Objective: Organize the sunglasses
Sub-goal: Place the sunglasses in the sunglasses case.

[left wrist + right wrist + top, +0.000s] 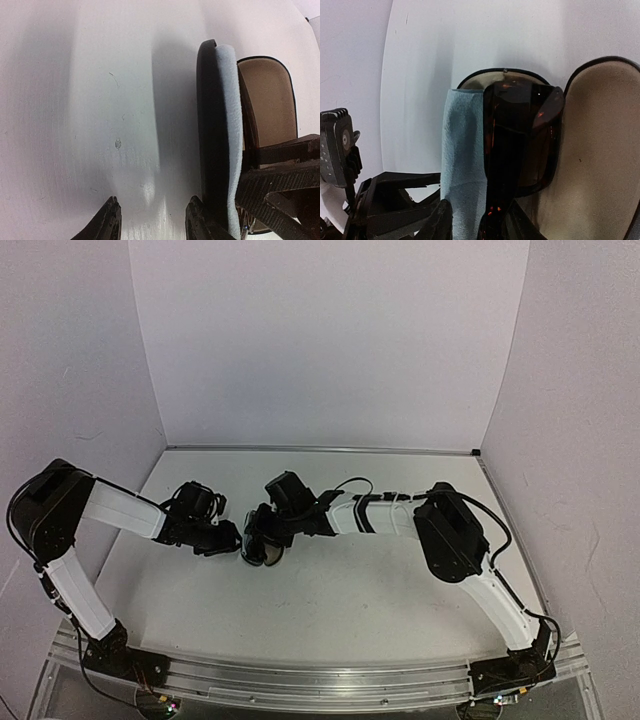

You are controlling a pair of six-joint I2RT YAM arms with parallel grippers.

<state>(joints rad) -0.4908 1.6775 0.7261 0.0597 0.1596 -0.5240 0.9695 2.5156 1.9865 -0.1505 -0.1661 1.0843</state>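
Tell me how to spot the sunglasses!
Look at the middle of the white table, where an open black case with tan lining lies. The sunglasses stand in it, beside a light blue cloth. Only they are shiny, dark brown, with lenses.

The sunglasses [520, 145] between the right gripper's [479, 222] black fingers were dark brown, near black, with small reddish-orange glints in the lenses. On that gripper's left-finger side lay a pale blue cloth [462, 165], plain, no print. On the other side the glasses case [602, 150] was black-edged with a plain tan lining. The table [470, 45] beneath was white. The right arm [500, 595] had white shells and black joints, and so did the left arm [110, 508].
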